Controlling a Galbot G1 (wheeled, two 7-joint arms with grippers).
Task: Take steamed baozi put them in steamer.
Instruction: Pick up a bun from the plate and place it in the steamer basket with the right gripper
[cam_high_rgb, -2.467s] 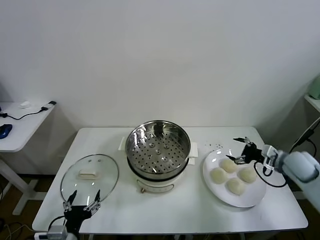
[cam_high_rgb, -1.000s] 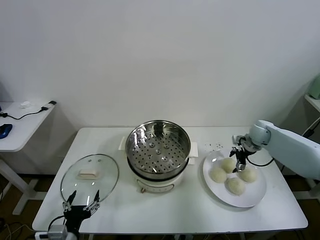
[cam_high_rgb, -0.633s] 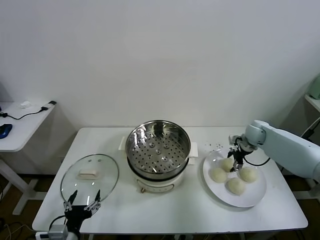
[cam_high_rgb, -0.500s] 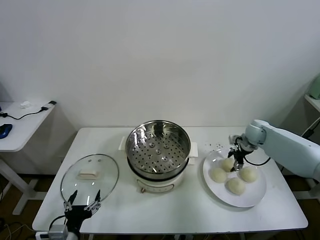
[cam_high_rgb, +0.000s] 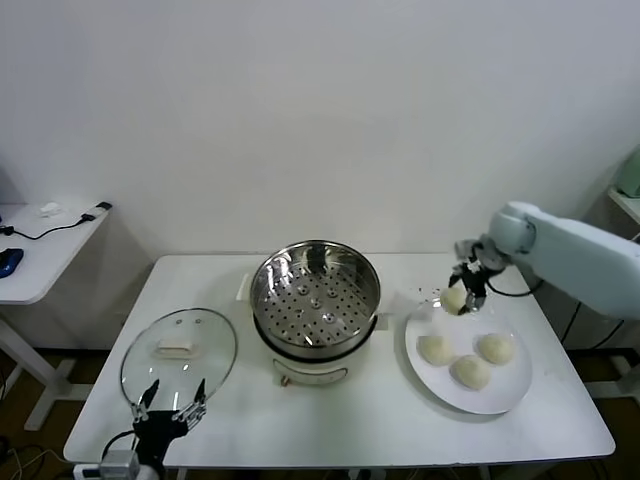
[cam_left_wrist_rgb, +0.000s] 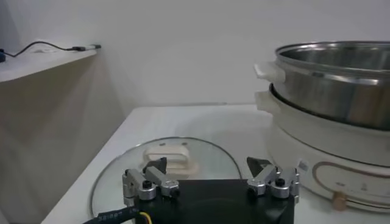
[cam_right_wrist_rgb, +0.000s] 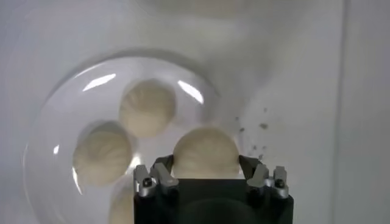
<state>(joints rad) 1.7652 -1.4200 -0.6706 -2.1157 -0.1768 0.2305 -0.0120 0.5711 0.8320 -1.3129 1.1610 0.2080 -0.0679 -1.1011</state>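
My right gripper (cam_high_rgb: 466, 283) is shut on one baozi (cam_high_rgb: 454, 297) and holds it above the far edge of the white plate (cam_high_rgb: 505, 398); in the right wrist view the bun (cam_right_wrist_rgb: 206, 153) sits between the fingers. Three more baozi (cam_high_rgb: 436, 349) (cam_high_rgb: 494, 347) (cam_high_rgb: 470, 371) lie on the plate. The steel steamer (cam_high_rgb: 315, 295) with its perforated tray stands at the table's middle, left of the held bun, with nothing on the tray. My left gripper (cam_high_rgb: 165, 407) is open and idle at the front left edge, near the glass lid.
A round glass lid (cam_high_rgb: 180, 354) with a cream handle lies flat at the front left, also in the left wrist view (cam_left_wrist_rgb: 167, 161). The steamer's cream base (cam_left_wrist_rgb: 329, 146) shows there too. A side table (cam_high_rgb: 40, 250) with cables stands at the far left.
My right gripper has closed on the plate's far bun and lifted it up off the plate. Three buns stay on the plate. The left arm has not moved.
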